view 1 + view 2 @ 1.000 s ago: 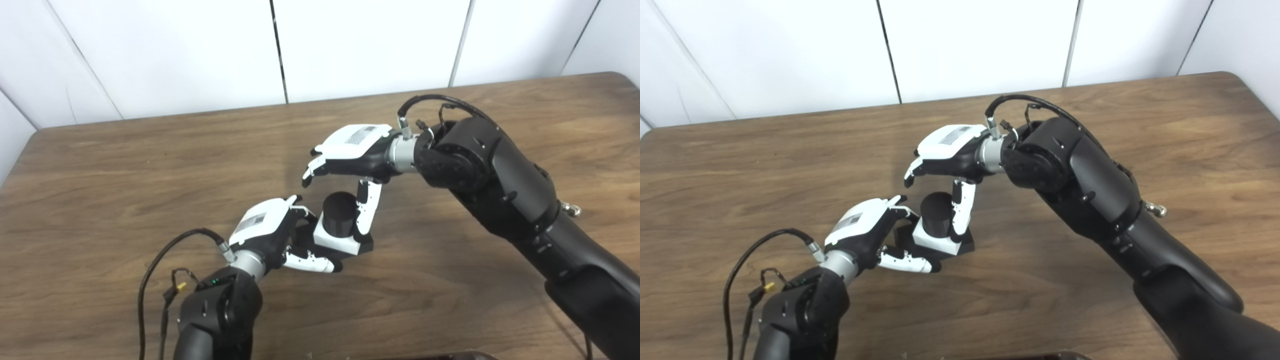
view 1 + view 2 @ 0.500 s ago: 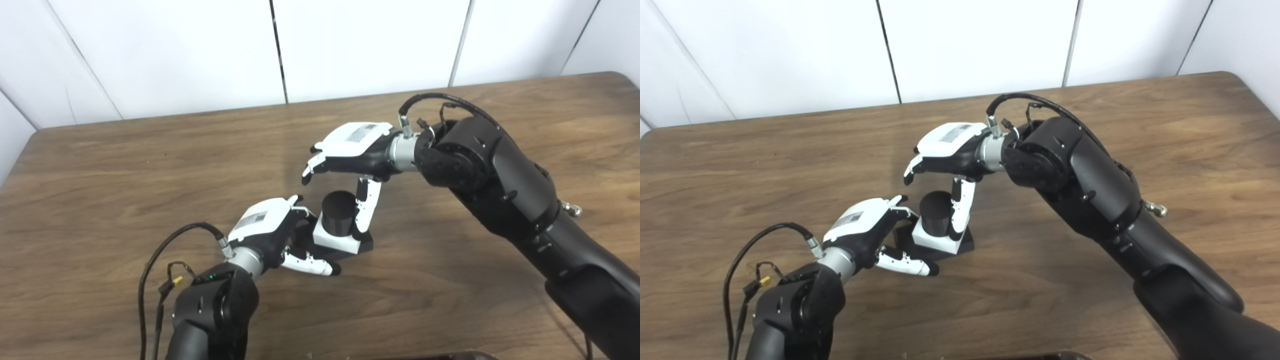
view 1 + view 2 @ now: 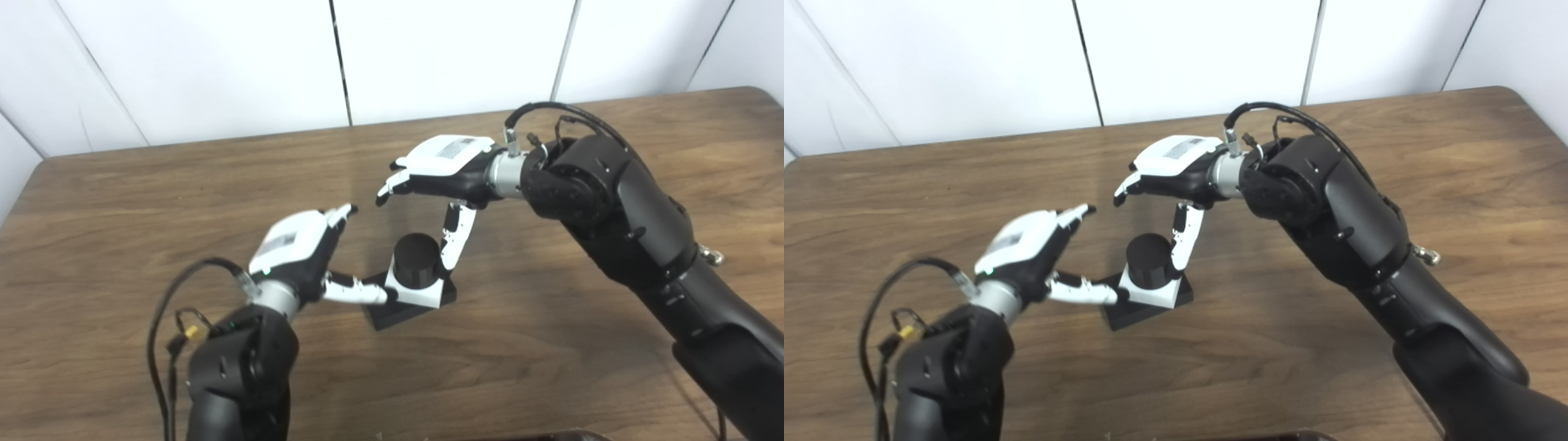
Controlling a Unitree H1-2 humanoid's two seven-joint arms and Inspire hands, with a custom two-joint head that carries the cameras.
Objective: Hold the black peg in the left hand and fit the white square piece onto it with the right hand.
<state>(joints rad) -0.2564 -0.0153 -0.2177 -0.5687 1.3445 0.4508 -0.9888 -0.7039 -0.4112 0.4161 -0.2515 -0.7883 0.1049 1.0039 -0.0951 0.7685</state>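
From the left eye view I see a brown wood-grain table with a rounded far corner, backed by a plain white panelled wall split by dark seams. Near the middle of the table stands the black cylindrical peg, matte and smooth, upright on a flat black square base. The white square piece sits around the peg, resting on that base, its edges crisp and its surface plastic-looking. My left hand, a white shell over black, has its fingers spread and holds nothing; its thumb reaches out level to the white piece's near edge, and I cannot tell whether it touches. My right hand hangs above the peg, fingers curled loosely apart, empty, its thumb pointing down just beside the peg.

From the right eye view the peg reads the same, ringed by the white piece, with the left hand off to its left and the right hand above it, both unclenched.
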